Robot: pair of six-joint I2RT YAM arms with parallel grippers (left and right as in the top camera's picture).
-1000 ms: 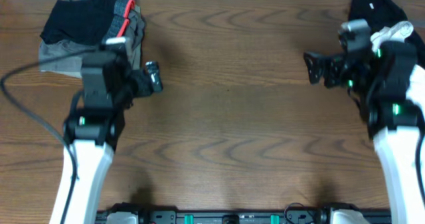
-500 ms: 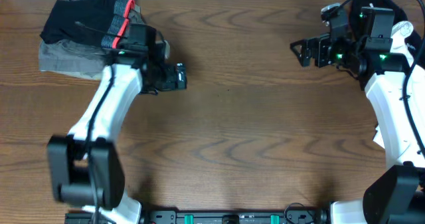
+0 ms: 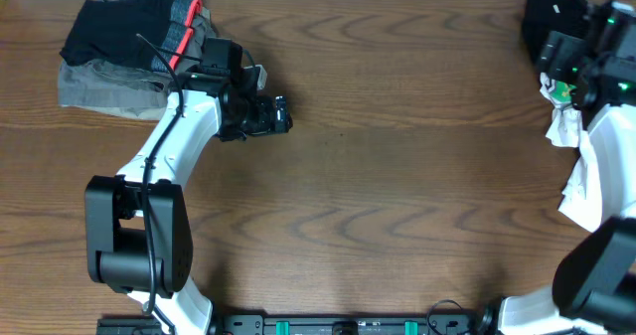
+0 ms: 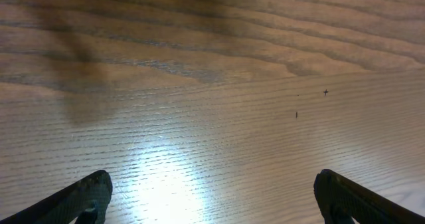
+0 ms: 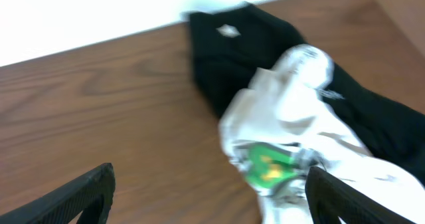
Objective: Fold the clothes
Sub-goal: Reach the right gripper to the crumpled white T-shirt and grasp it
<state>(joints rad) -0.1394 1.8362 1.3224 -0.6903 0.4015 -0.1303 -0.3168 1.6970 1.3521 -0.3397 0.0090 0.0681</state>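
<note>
White T-shirt (image 5: 292, 131) lies crumpled on a black garment (image 5: 229, 58), beneath the released right hand (image 5: 209, 184). The left hand (image 4: 212, 187), also released, hovers over the tabletop (image 4: 199, 84).

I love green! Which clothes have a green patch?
The white T-shirt, lying on a black garment at the far right. The left pile shows only black, grey and red.

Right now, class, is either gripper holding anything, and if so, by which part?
Nothing is held. The left gripper is open above the table; the right gripper is open, the crumpled white T-shirt lying ahead of it.
</note>
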